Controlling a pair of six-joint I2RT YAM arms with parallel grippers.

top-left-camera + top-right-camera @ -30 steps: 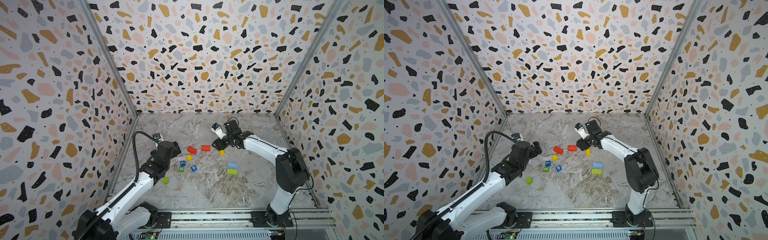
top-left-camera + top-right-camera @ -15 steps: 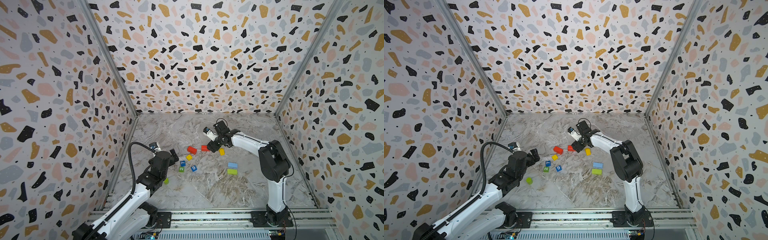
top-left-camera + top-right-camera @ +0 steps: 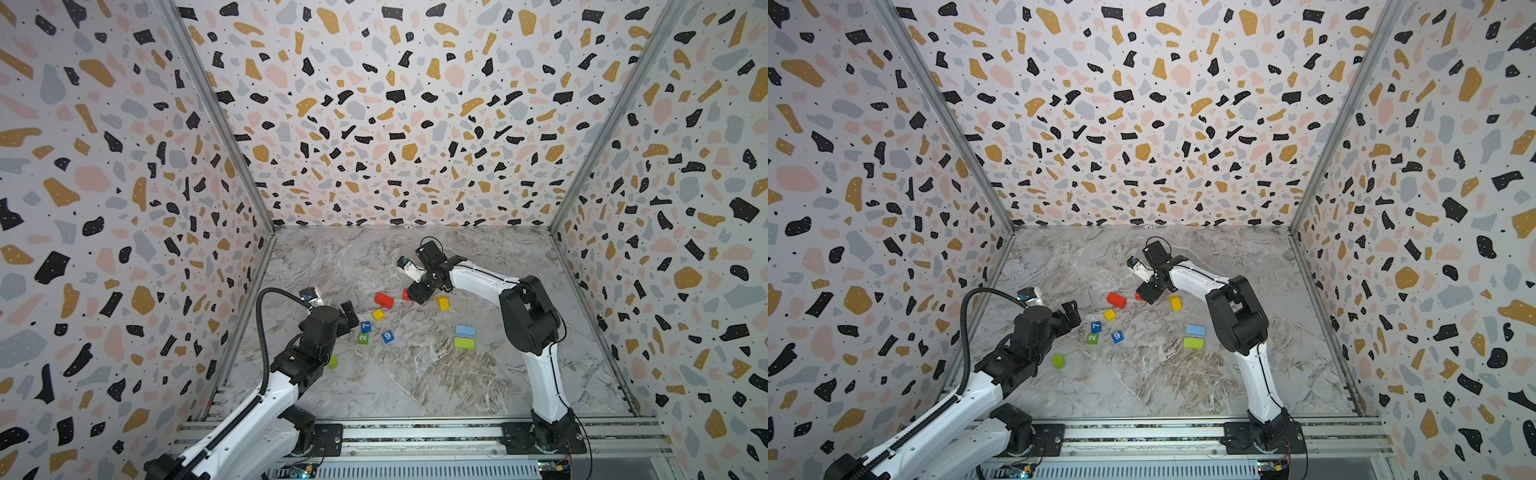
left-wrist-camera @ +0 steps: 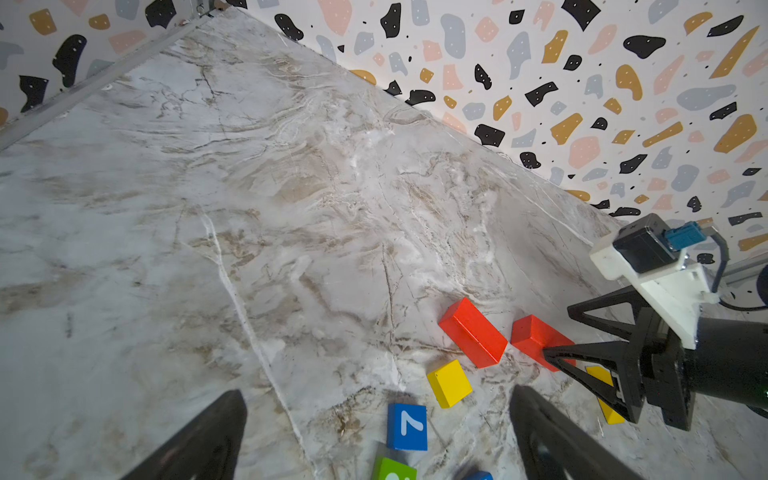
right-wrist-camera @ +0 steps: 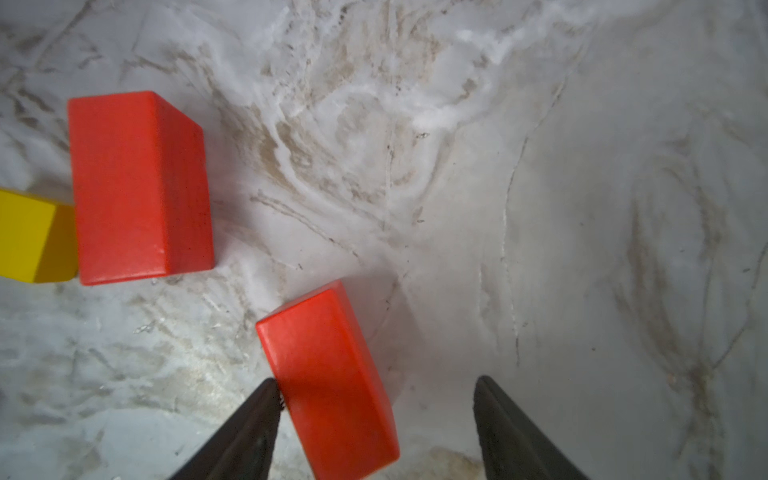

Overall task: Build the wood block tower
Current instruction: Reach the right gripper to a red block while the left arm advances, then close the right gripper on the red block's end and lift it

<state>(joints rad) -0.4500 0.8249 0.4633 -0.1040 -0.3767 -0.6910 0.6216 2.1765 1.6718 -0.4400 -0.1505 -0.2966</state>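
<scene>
While the left end effector (image 4: 378,397) gapes wide, the right end effector (image 5: 376,383) straddles 1 red brick (image 5: 326,365), unclosed.

White 7 on blue cube (image 3: 365,326), 2 on green cube (image 3: 363,338), 9 on second blue cube (image 3: 387,336)

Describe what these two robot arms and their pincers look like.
The left arm and right arm have white links joined by chunky black joints. A ribbed black cable loops off the left one. The left gripper and right gripper each have two black tapering fingers.
</scene>
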